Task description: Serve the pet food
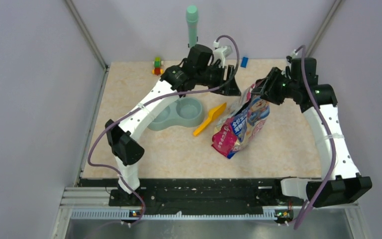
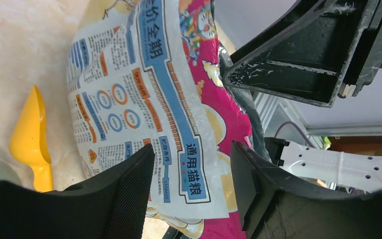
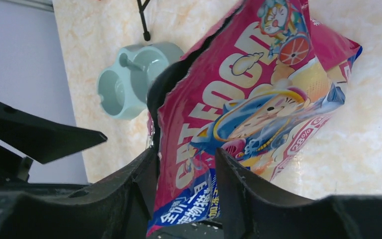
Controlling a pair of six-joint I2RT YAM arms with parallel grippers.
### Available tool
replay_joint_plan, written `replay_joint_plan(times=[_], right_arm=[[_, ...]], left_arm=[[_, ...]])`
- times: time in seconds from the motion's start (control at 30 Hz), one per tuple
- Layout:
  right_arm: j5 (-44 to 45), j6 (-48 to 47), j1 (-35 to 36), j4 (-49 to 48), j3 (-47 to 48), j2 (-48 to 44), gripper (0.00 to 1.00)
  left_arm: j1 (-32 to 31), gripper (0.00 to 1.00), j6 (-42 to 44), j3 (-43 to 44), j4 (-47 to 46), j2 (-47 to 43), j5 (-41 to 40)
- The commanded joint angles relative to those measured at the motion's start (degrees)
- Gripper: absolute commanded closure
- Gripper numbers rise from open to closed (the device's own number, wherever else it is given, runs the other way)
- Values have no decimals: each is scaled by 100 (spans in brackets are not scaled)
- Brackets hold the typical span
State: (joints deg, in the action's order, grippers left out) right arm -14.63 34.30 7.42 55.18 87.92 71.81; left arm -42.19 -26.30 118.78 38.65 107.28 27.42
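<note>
No kibble shows; I judge it sits inside the cat food bag (image 1: pixel 241 124), mid-bench. My right gripper (image 3: pixel 184 164) is closing on the bag's top edge. My left gripper (image 2: pixel 191 154) hangs released at the bag's eleven o'clock. I judge this is the bag-opening step, and next the left must pinch the opposite lip. Scoop (image 1: pixel 210 118) and bowl (image 1: pixel 181 113) lie at nine o'clock.

Bag (image 1: pixel 241 124) just beside left end effector (image 1: pixel 230 83), scoop (image 1: pixel 210 119) and bowl (image 1: pixel 179 113) nearby, front tabletop (image 1: pixel 179 159) bare
</note>
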Motion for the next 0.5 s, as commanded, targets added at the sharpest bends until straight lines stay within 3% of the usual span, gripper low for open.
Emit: replay_joint_plan(times=[0.0, 0.17, 0.23, 0.3, 0.47], right_arm=[[45, 409, 62, -488, -308, -212, 55], [88, 449, 65, -586, -428, -249, 66], [92, 447, 66, -594, -405, -246, 78], [65, 428, 64, -613, -383, -238, 97], [-143, 291, 59, -779, -416, -290, 100]], left_arm=[[-135, 38, 168, 158, 110, 148, 70], [-184, 38, 153, 224, 99, 229, 70], [-184, 37, 131, 289, 92, 255, 35], [-188, 36, 103, 401, 68, 287, -3], [-221, 34, -177, 442, -256, 361, -221]])
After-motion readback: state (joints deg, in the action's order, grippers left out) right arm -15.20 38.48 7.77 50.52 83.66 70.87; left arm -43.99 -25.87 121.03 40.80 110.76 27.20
